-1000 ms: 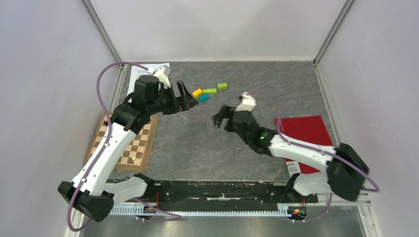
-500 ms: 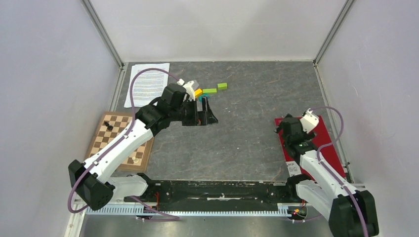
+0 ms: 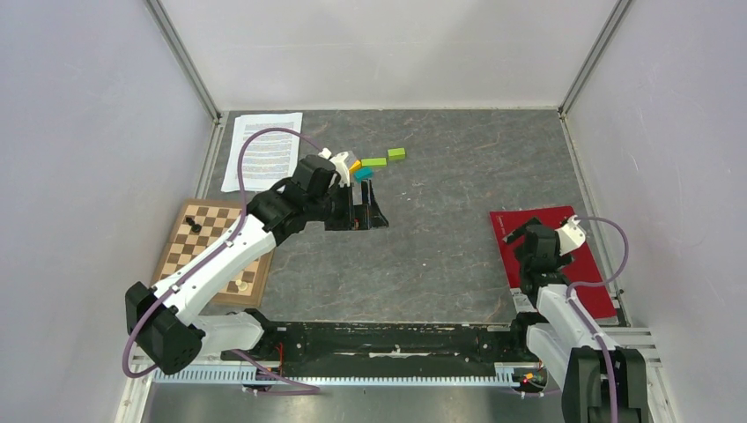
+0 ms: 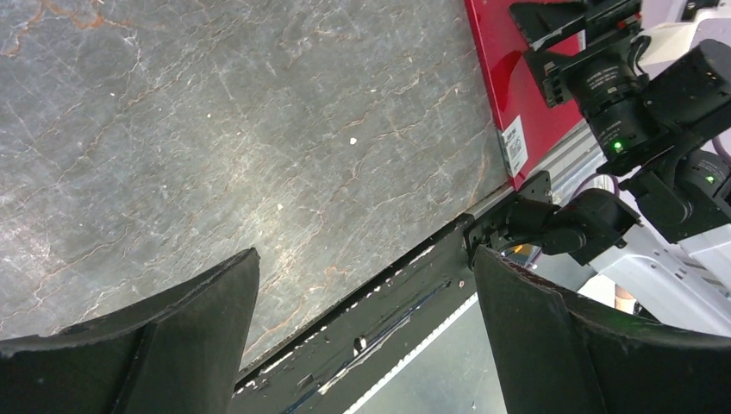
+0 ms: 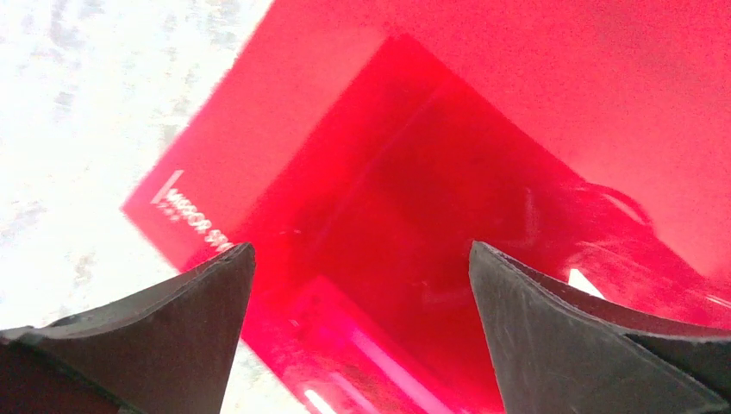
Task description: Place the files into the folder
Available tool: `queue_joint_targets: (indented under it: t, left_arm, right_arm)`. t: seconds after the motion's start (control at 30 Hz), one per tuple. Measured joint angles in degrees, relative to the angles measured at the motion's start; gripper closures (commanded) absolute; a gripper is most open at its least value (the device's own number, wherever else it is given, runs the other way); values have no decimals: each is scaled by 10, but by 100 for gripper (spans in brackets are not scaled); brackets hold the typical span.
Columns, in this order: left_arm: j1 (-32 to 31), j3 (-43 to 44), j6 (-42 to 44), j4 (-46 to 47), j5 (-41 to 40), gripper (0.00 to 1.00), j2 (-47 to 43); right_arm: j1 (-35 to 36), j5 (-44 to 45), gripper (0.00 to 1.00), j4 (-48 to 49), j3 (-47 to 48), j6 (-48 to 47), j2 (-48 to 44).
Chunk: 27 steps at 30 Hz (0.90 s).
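Note:
The files (image 3: 264,161), white printed sheets, lie flat at the table's back left corner, with nothing on them. The folder (image 3: 553,231) is crimson and lies closed at the right edge; a white label shows near its front corner (image 4: 515,145). My left gripper (image 3: 367,218) hangs open and empty over the bare middle of the table, far from the files; in its wrist view the left gripper (image 4: 364,254) frames the table's near edge. My right gripper (image 3: 520,236) is open just above the folder's left part, and the folder's red cover (image 5: 483,129) fills the view behind the right gripper (image 5: 360,248).
A wooden chessboard (image 3: 216,256) with a few pieces lies at the left edge. Coloured blocks (image 3: 374,162) sit behind the left gripper. Grey walls enclose the table on three sides. A black rail (image 3: 396,339) runs along the near edge.
My left arm swung right, off the files, to the table's middle. My right arm drew back from the centre to above the folder. Both grippers stayed open.

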Motion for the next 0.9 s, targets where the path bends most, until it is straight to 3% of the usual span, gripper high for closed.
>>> queue_joint_targets:
  t: [0.23, 0.43, 0.53, 0.7, 0.9]
  left_arm:
    - [0, -12, 0, 0, -2, 0, 0]
    - [0, -15, 0, 0, -7, 0, 0]
    - [0, -17, 0, 0, -9, 0, 0]
    - [0, -18, 0, 0, -16, 0, 0]
    - [0, -19, 0, 0, -22, 0, 0]
  right_arm:
    - [24, -60, 2, 144, -50, 60, 0]
    - [140, -54, 2, 199, -51, 131, 32]
    - [193, -47, 2, 202, -27, 157, 72]
    - [210, -45, 2, 184, 27, 164, 132]
    - [287, -33, 2, 128, 116, 171, 205]
